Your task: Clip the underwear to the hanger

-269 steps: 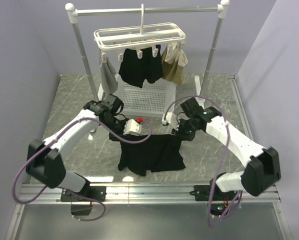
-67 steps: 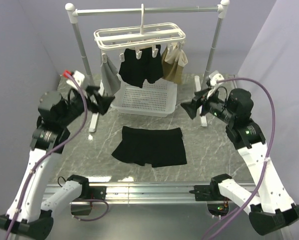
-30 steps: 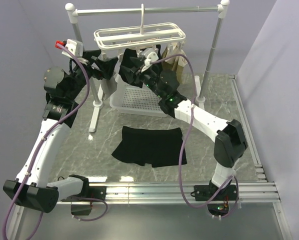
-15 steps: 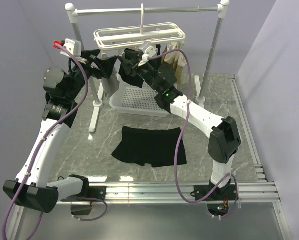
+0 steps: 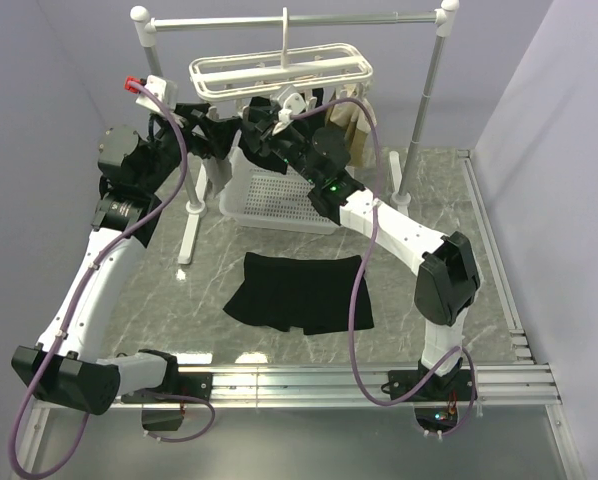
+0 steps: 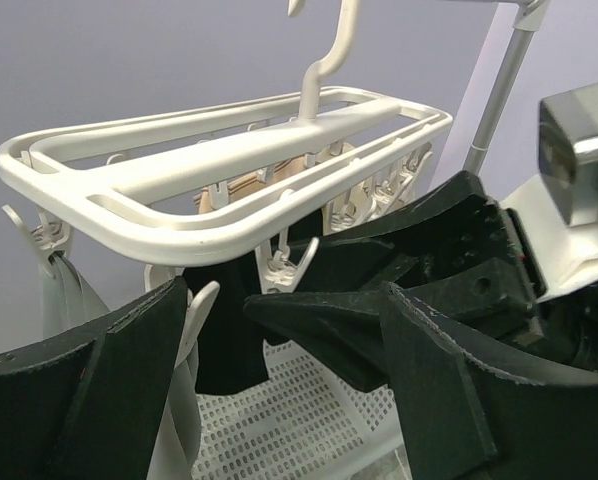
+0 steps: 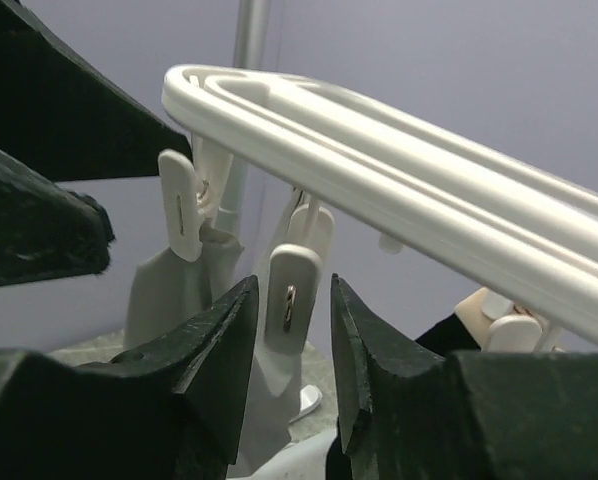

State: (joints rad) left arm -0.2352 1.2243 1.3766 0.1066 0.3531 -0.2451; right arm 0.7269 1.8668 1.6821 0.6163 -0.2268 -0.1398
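Both arms have risen to the hanger (image 5: 279, 72): left gripper (image 5: 217, 136), jaws wide, hovers at its 8 o'clock corner, and right gripper (image 7: 292, 300) now straddles a peg (image 7: 294, 265) narrowly. Underwear (image 5: 301, 292) still lies flat at 6 o'clock, unheld, so clipping cannot begin yet

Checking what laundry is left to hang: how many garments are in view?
4. Black underwear lies flat on the table; on the hanger hang a grey garment, a black garment and a tan garment. Others may be hidden.
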